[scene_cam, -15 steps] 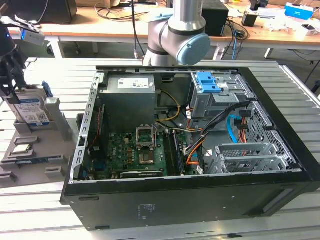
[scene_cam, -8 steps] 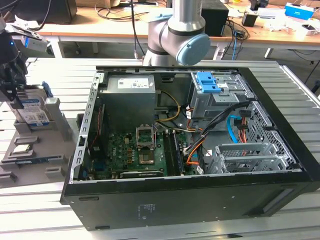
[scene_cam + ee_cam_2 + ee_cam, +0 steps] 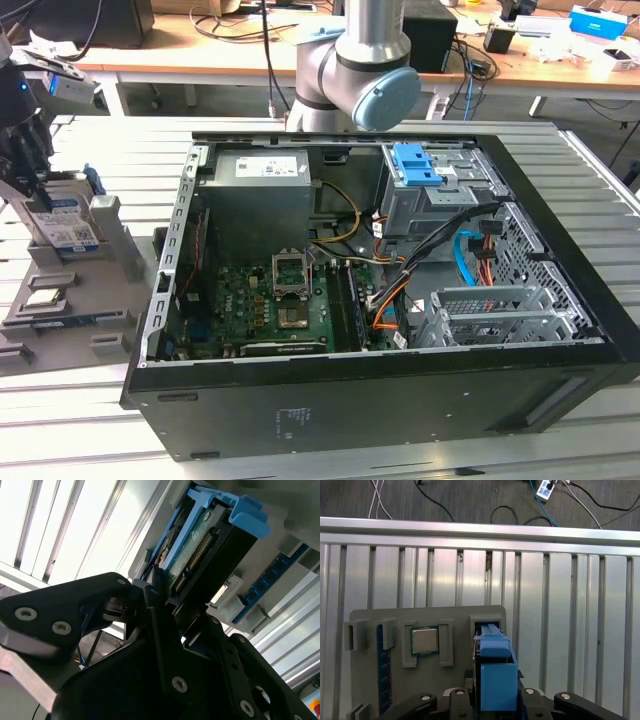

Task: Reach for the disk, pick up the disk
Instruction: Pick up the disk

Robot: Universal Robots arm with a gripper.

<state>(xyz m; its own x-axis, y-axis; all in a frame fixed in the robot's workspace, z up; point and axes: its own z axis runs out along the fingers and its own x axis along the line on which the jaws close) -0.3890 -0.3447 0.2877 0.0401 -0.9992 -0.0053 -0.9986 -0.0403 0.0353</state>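
On the slatted worktop (image 3: 90, 420), a grey holder (image 3: 118, 235) carries the disk (image 3: 66, 222) upright in a slot. The disk looks stiff, fairly heavy and shock-sensitive, so it is best gripped across its flat faces. The fingers (image 3: 159, 630) sit narrowed onto those faces, beside its blue rail (image 3: 247, 517).
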